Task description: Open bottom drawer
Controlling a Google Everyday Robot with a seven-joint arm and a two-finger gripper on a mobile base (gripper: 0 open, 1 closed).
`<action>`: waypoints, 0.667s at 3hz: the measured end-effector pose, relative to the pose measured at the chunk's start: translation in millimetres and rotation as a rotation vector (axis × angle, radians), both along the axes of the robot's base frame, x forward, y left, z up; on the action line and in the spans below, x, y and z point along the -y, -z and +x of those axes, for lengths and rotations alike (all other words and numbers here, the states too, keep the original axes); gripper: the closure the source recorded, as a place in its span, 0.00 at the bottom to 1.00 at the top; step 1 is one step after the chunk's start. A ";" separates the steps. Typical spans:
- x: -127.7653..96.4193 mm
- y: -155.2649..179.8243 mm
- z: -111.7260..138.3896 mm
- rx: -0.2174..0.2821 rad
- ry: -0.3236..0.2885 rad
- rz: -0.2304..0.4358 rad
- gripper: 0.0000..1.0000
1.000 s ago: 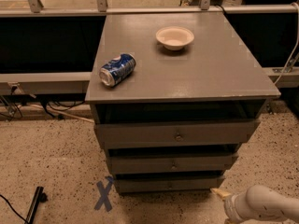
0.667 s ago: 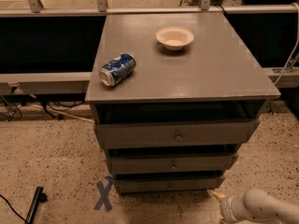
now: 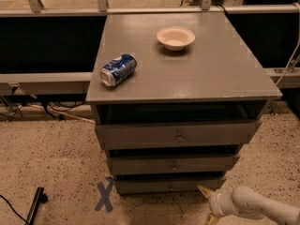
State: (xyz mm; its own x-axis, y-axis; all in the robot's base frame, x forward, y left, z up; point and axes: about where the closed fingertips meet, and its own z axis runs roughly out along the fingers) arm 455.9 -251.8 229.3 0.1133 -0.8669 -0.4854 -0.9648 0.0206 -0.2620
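Note:
The grey cabinet (image 3: 187,74) has three drawer fronts stacked under its top. The bottom drawer (image 3: 159,185) is the narrowest and thinnest front, just above the floor, and sits nearly flush under the middle drawer (image 3: 173,164). The top drawer (image 3: 178,135) is the widest. My gripper (image 3: 206,204) is low at the bottom right, in front of the bottom drawer's right end. Its two pale fingertips (image 3: 203,190) are spread apart and hold nothing. It does not touch the drawer.
A blue soda can (image 3: 118,70) lies on its side on the cabinet top, and a white bowl (image 3: 175,37) stands behind it. A blue tape X (image 3: 105,196) marks the speckled floor on the left. A black object with a cable (image 3: 34,206) lies at the bottom left.
My gripper has moved left and down, closer to the right end of the bottom drawer. The drawers, can and bowl have not moved.

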 end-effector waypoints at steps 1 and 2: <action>-8.9 20.6 66.2 0.072 0.027 0.002 0.00; -9.1 24.2 62.0 0.056 0.024 0.014 0.00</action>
